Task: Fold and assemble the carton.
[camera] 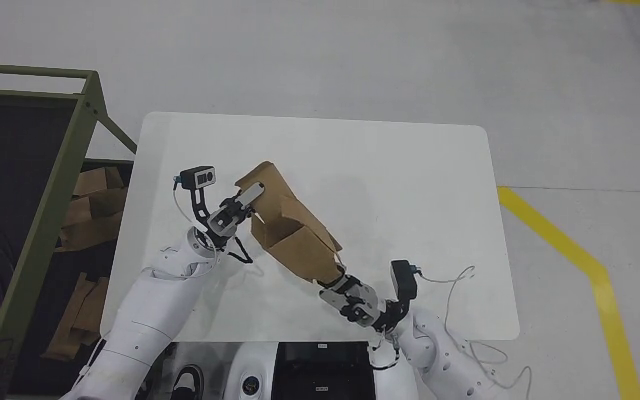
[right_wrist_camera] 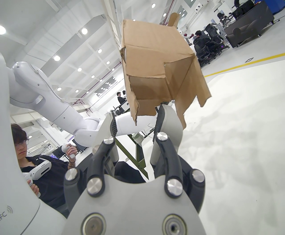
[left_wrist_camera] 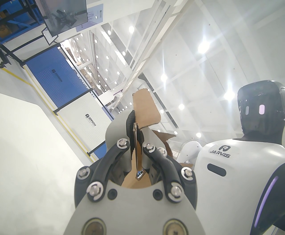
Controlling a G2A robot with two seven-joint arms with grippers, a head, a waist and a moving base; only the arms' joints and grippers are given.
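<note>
Brown corrugated cardboard carton, half-erected, held up over white table. Left gripper pinching thin flap. Right gripper spread, straddling lower flap. Likely light; panels stiff, creases floppy. Grip near folds.

Place: a large robotics lab in an industrial hall.
Ceiling: high and white, with rows of round lights.
Floor: pale and smooth, marked with a yellow line.
Dividers: blue and white partition panels on black frames.
Work area: a white table; beside it, a green metal-framed bin of cardboard scraps.
Background: office chairs at dark desks, and a mounted screen.
</note>
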